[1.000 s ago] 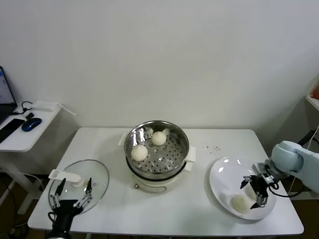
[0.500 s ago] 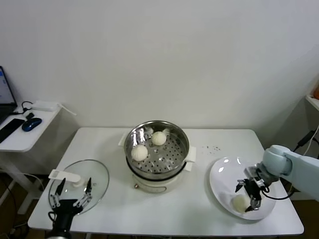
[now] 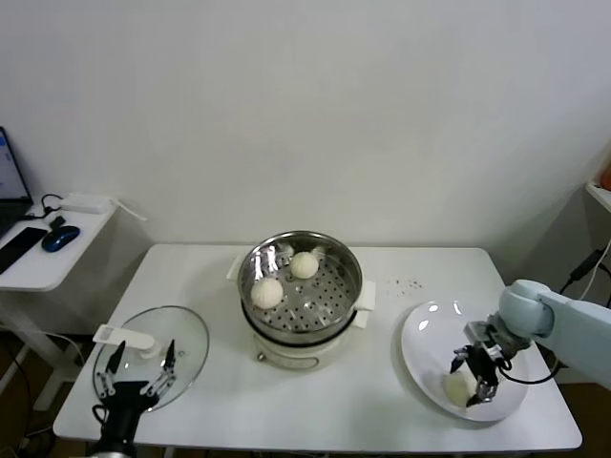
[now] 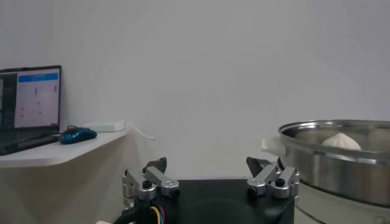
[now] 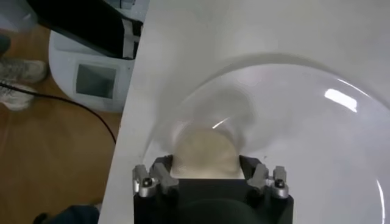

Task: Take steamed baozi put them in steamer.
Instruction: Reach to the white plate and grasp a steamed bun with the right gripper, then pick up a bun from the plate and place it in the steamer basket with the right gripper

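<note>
A white table [image 3: 382, 401] stands against a plain white wall. At its centre sits the steamer [image 3: 301, 286], a shiny round steel basket with a perforated floor on a cream cooker base with side handles. Two steamed baozi lie inside it: one [image 3: 305, 264] toward the back and one [image 3: 267, 292] toward the robot's left, a little apart from each other.

On the robot's right, near the table's front edge, is a flat white plate [image 3: 430, 334]. A third baozi [image 3: 456, 387] rests on the near part of this plate. The right gripper [image 3: 477, 374] is down on the plate with its fingers on either side of this bun. The right wrist view shows the bun [image 5: 204, 155] filling the space between the two fingers [image 5: 159, 173], which sit against its sides; the gripper is starting to close on it, and the bun is on the plate [image 5: 317, 146].

On the robot's left, a round glass lid [image 3: 181, 339] with a white handle lies flat on the table. The left gripper [image 3: 139, 367] hangs over the near edge of this lid, idle, its fingers spread apart with nothing between them. In the left wrist view those fingers [image 4: 149, 181] stand wide, with the steamer's steel wall [image 4: 335, 161] beyond and a bun's top [image 4: 341, 141] showing above its rim.

A small side desk [image 3: 48, 258] to the far left carries a blue mouse [image 3: 59, 238].
</note>
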{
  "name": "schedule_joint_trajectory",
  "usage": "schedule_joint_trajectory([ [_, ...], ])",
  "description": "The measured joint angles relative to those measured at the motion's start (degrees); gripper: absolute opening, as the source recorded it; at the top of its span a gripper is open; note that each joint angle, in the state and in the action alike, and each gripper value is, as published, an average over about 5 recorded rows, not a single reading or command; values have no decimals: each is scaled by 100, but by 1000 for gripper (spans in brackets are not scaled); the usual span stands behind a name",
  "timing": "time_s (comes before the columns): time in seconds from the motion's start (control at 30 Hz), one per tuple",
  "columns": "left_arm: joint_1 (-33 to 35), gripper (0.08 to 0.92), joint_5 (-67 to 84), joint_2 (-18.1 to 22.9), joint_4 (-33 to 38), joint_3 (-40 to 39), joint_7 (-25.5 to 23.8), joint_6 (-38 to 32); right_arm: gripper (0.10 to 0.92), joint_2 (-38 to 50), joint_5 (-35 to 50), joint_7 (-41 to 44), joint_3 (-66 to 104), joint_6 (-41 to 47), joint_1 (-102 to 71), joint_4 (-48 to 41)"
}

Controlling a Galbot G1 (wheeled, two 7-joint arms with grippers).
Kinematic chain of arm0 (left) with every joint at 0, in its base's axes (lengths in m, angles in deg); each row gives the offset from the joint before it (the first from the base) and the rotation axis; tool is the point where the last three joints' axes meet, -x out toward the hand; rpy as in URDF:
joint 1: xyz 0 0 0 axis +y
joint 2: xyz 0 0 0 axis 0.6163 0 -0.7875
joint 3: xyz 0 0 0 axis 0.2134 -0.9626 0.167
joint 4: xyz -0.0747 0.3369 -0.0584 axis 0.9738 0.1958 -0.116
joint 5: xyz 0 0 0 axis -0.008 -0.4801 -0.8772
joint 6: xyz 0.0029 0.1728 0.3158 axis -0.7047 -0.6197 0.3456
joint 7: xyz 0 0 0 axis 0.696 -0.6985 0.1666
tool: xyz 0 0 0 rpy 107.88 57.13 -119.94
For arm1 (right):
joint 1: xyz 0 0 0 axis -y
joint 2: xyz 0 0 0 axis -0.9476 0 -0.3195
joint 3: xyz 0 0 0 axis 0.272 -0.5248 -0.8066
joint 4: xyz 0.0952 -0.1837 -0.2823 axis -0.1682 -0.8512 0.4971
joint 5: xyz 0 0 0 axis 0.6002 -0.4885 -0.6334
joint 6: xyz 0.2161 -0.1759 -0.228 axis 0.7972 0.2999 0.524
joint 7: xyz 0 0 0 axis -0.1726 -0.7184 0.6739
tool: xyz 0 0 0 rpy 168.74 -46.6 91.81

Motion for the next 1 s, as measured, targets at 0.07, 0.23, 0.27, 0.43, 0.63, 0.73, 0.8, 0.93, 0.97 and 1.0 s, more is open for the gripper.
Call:
schedule_joint_trajectory([
  [0.07,1,823,0,0,0,0,1,0,643,3,2,2,5,2,0,7],
  [0.23,2,823,1,1,0,4,3,0,620,27,32,14,40,-16,44,57],
  [0.27,1,823,1,1,0,5,3,0,620,35,40,23,46,-26,63,73],
  [0.43,-12,823,0,-1,2,7,3,11,619,87,91,94,56,-102,245,202],
  [0.63,-54,823,-13,-4,11,0,3,48,619,96,33,188,-128,-338,813,522],
  [0.73,-85,823,-34,-4,12,-6,2,72,623,56,-91,225,-279,-566,1223,763],
  [0.8,-100,823,-49,-4,13,-5,2,88,629,15,-200,243,-388,-747,1525,940],
  [0.93,-107,823,-68,-6,21,8,3,111,632,-122,-437,267,-589,-1141,2180,1283],
  [0.97,-106,823,-71,-6,23,12,3,114,631,-172,-504,269,-627,-1248,2349,1362],
  [1.0,-104,823,-73,-6,24,16,3,117,630,-230,-572,271,-659,-1357,2516,1434],
])
